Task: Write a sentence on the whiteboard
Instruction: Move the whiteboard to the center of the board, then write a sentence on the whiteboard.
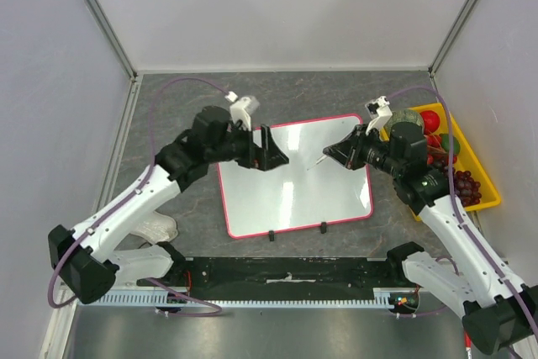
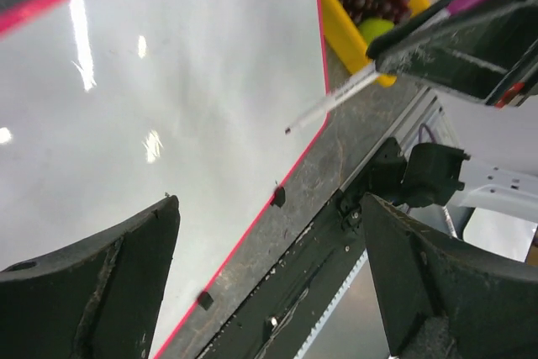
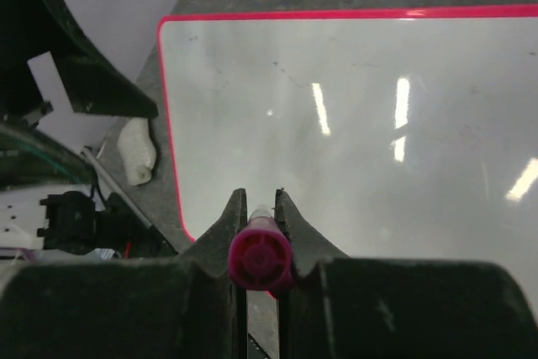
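Observation:
The whiteboard lies flat mid-table, white with a pink-red rim, and also shows in the wrist views. The sentence is not in view; the board's face shows only light glare. My right gripper is shut on a magenta marker, whose thin pale tip points down-left over the board's middle. Whether the tip touches the board I cannot tell. My left gripper hangs open over the board's upper left part, holding nothing.
A yellow bin of fruit stands to the right of the board. A white cloth lies left of it. Two black clips sit on the board's near edge, ahead of the black rail.

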Available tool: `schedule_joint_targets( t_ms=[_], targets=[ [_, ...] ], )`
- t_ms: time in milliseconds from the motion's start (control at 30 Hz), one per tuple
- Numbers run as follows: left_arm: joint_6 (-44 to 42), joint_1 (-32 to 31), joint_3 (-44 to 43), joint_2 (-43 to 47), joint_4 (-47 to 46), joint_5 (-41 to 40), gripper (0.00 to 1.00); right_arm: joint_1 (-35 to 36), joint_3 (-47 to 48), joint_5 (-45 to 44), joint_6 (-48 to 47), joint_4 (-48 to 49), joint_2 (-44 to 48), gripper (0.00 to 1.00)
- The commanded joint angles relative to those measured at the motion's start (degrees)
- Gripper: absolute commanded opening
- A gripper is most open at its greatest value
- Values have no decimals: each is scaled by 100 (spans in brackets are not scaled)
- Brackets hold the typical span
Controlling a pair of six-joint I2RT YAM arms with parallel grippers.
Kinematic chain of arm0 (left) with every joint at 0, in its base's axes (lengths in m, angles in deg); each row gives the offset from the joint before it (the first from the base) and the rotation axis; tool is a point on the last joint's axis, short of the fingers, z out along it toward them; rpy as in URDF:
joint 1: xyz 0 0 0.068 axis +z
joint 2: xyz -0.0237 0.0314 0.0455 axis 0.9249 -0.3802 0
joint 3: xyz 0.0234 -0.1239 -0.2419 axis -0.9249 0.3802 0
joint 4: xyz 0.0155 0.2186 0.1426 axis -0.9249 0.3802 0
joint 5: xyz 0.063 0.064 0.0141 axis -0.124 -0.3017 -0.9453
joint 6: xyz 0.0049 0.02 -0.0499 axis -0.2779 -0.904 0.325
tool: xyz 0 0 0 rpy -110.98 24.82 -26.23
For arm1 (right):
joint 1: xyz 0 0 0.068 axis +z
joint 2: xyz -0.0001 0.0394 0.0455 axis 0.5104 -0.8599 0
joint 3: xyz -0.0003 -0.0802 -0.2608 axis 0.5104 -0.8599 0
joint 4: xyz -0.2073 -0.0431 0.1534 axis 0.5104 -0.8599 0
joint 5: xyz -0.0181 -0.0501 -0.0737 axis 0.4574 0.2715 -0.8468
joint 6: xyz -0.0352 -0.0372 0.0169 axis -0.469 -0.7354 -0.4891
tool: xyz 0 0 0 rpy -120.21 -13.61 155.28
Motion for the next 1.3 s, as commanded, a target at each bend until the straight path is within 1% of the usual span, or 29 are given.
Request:
schedule_joint_targets(
  t_ms=[0, 67, 133, 300, 533, 667, 800, 900, 1067, 1133, 1200, 1267],
  targets=[
    [-633, 946, -298, 400, -196, 1582, 94, -1, 73, 1090, 442, 1172, -218, 0],
    [-677, 1219, -359, 365, -328, 2233, 93, 7, 2, 1434, 749, 1743, -358, 0],
    [-695, 1317, -403, 286, -478, 2752, 93, -1, -24, 1671, 1013, 2175, -534, 0],
    [-616, 1317, -421, 58, -987, 3448, 92, 25, 63, 1866, 1330, 2703, -895, 0],
    [-546, 1317, -483, -417, -1427, 3581, 89, 78, 116, 2041, 1734, 3292, -1211, 0],
    [-581, 1299, -561, -715, -1533, 3624, 86, 87, 116, 2085, 1866, 3459, -1282, 0],
    [-589, 1212, -676, -979, -1594, 3721, 80, 95, 160, 2138, 1946, 3591, -1387, 0],
    [-563, 1159, -711, -1120, -1673, 3809, 70, 104, 186, 2147, 1963, 3636, -1466, 0],
    [-528, 1132, -676, -1208, -1762, 3950, 41, 104, 187, 2147, 2042, 3715, -1511, 0],
    [-519, 1132, -650, -1226, -1762, 4029, 34, 95, 178, 2112, 2069, 3732, -1511, 0],
    [-502, 1124, -641, -1252, -1762, 4099, 23, 104, 178, 2094, 2112, 3776, -1519, 0],
    [-493, 1132, -615, -1244, -1762, 4161, 7, 113, 187, 2094, 2156, 3811, -1528, 0]
  ],
)
